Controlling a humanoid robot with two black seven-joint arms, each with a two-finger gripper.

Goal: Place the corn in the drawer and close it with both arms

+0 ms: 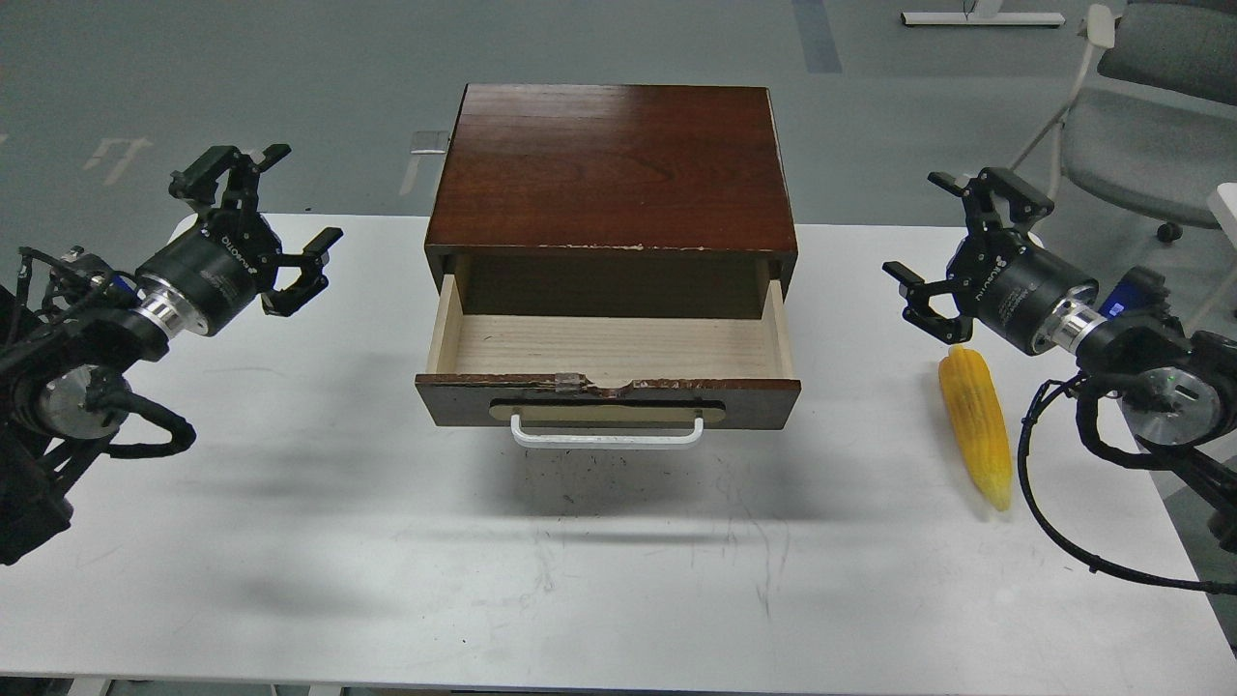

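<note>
The drawer (607, 400) stands pulled out of a dark brown wooden cabinet (615, 169) at the table's middle; its pale wood inside is empty and a white bar handle (606, 435) sits on its front. The corn (976, 424) lies on the table to the drawer's right, tapered tip toward me. My right gripper (952, 246) is open and empty, hovering just behind and above the corn's blunt end. My left gripper (261, 208) is open and empty, raised to the left of the cabinet.
The white table (580, 580) carries the cabinet. A grey office chair stands on the floor at the back right. A black cable (1063, 541) loops from my right arm over the table's right side.
</note>
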